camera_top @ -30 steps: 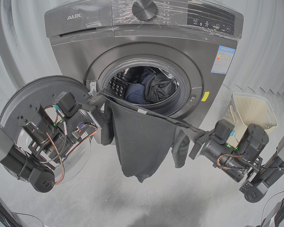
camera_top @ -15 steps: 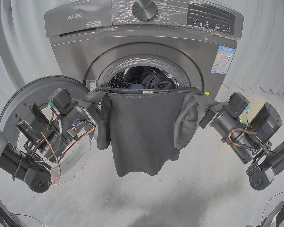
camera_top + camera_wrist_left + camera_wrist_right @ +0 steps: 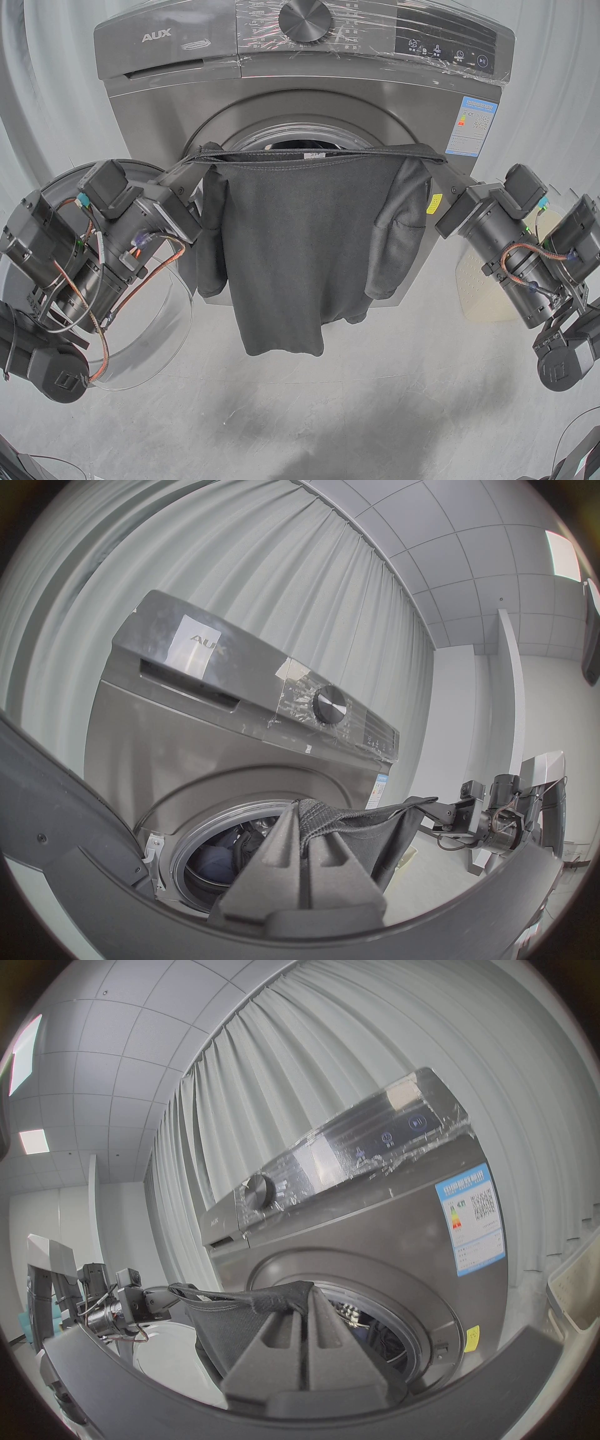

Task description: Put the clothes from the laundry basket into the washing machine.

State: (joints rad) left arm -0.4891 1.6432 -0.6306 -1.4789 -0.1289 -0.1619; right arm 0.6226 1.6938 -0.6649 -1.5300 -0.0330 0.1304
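A dark grey shirt (image 3: 306,237) hangs stretched flat in front of the washing machine (image 3: 300,81), covering most of its round opening. My left gripper (image 3: 201,155) is shut on one top corner of it, and my right gripper (image 3: 435,157) is shut on the other. In the left wrist view the left gripper (image 3: 304,825) pinches the shirt's (image 3: 375,830) hem, with dark clothes (image 3: 219,861) inside the drum behind. In the right wrist view the right gripper (image 3: 306,1302) clamps the shirt (image 3: 231,1322) likewise. The cream laundry basket (image 3: 494,287) stands on the floor at the right.
The machine's round door (image 3: 144,325) stands swung open at the left, behind my left arm. Grey floor (image 3: 350,412) lies open in front of the machine. Pleated curtains (image 3: 44,94) hang behind it.
Both grippers have risen with the shirt; the right one climbed most, so the top hem went from sloping to level and now covers the opening.
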